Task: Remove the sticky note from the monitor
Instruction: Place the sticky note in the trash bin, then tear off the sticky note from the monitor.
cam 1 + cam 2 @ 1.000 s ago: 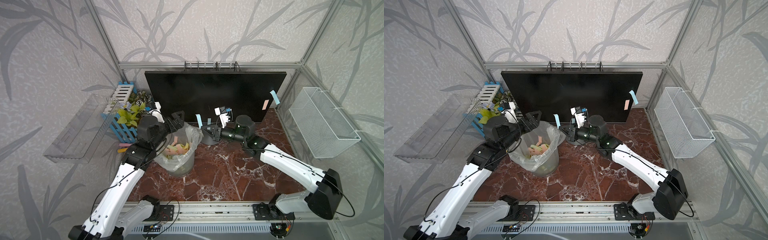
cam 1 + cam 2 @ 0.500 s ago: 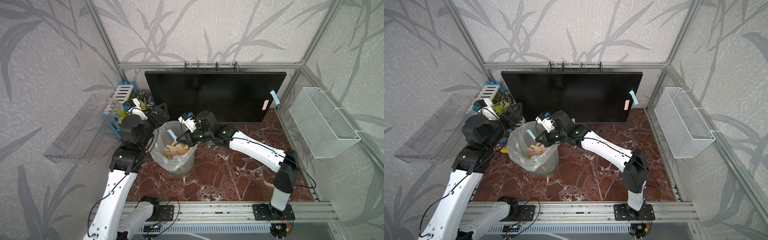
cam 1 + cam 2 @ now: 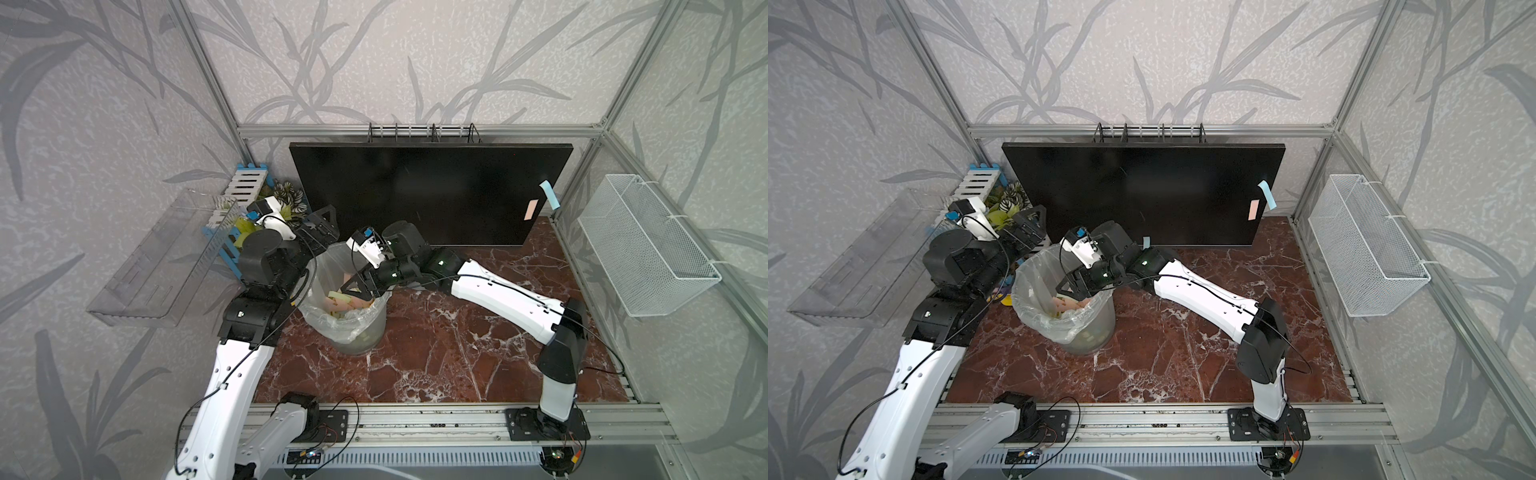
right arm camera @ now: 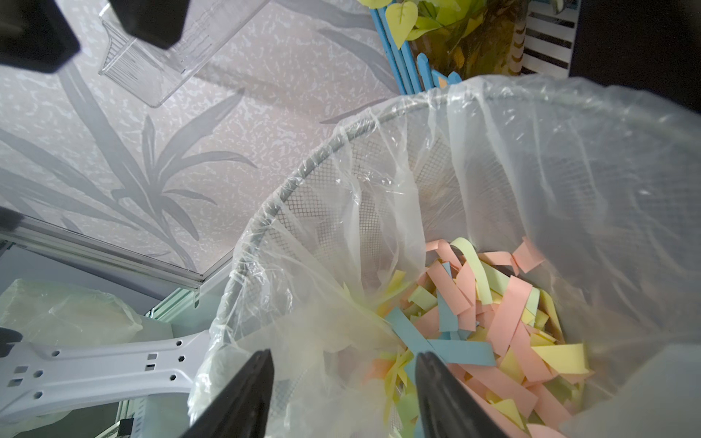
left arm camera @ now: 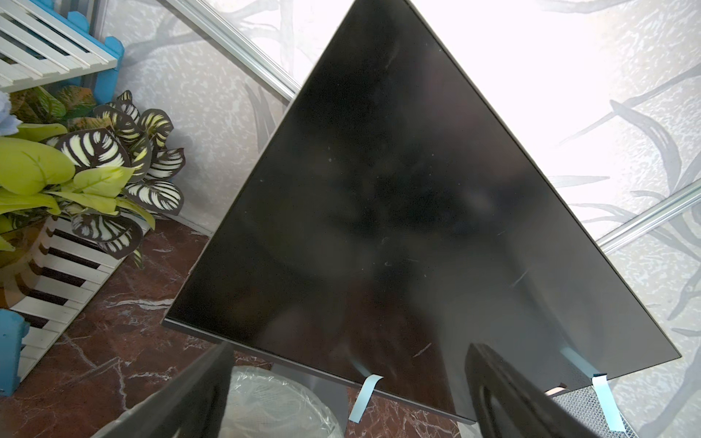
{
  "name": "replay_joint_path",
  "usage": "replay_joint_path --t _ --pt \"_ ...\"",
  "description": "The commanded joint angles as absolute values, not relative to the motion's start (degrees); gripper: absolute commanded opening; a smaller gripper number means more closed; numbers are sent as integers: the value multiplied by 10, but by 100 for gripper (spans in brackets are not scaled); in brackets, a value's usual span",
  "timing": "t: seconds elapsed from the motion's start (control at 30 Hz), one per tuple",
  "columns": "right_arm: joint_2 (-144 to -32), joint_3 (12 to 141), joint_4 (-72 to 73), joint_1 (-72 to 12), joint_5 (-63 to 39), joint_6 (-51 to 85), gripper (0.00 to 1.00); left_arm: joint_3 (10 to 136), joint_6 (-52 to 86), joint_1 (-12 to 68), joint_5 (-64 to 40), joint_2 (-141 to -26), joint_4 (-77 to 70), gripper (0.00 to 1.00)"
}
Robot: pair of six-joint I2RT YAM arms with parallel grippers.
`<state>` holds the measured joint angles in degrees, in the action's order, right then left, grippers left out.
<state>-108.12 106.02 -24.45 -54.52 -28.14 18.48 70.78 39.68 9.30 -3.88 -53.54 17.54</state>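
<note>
No text, label, brand, number or sign can be read in any view: none is made out on the monitor (image 3: 428,195), nor on the paper strips (image 4: 493,322) below the right gripper (image 4: 343,354).

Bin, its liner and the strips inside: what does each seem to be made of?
The bin looks like grey metal mesh, matte: a fine grid and a wire rim show through. The liner seems thin clear plastic film, glossy and wrinkled. The strips look like matte coloured paper, creased and curled.
</note>
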Motion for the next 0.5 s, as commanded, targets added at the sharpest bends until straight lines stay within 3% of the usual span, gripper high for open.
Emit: replay_joint_path --t 0.0,0.47 --pt "-1064 1067 -247 -542 -265 175 65 715 395 90 -53 -535 166 100" --pt "-928 914 -134 -457 -254 230 68 692 384 91 -148 -543 141 100"
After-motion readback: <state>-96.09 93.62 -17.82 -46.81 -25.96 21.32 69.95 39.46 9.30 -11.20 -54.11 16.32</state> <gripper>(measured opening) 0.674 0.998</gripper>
